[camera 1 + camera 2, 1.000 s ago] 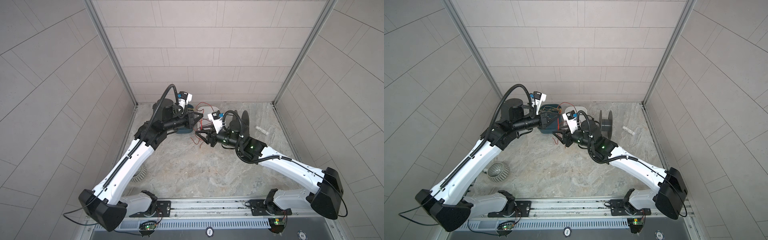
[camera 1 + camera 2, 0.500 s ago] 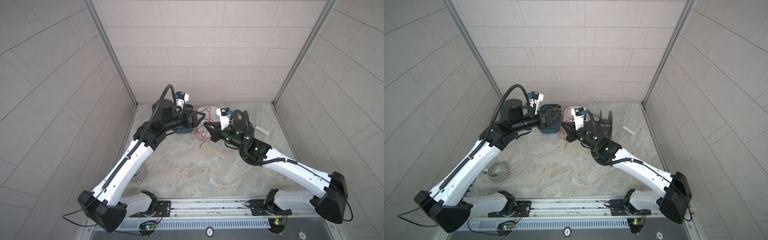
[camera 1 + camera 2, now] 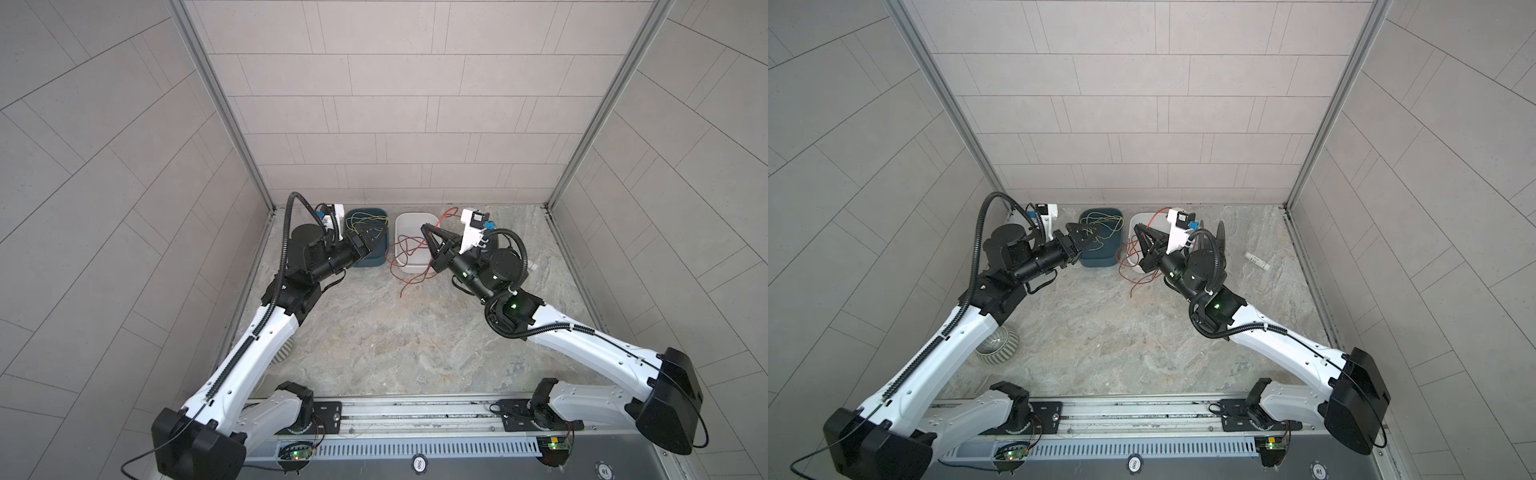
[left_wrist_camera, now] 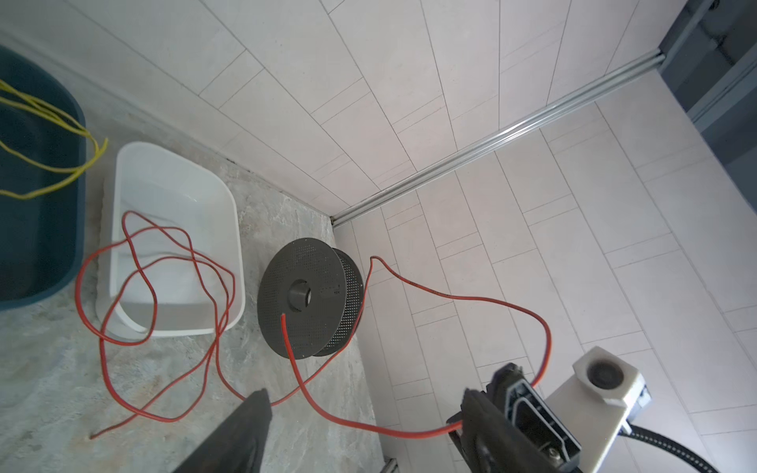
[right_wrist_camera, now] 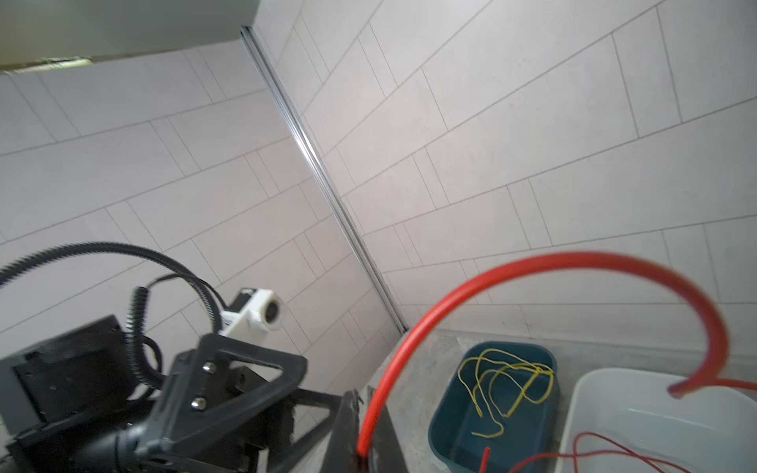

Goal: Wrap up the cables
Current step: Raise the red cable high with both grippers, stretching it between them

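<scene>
While right hand (image 3: 427, 230) clamps red wire (image 5: 573, 260) | left hand (image 3: 1088, 237) apart | spool (image 4: 303, 295) beside white bin (image 4: 172, 180)

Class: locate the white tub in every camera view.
In a top view: white tub by the back wall.
In a top view: white tub, same place.
Left wrist: white tub between teal tub and black spool.
Right wrist: white tub beside teal tub.
Shared landmark: teal tub, always adjacent.
</scene>
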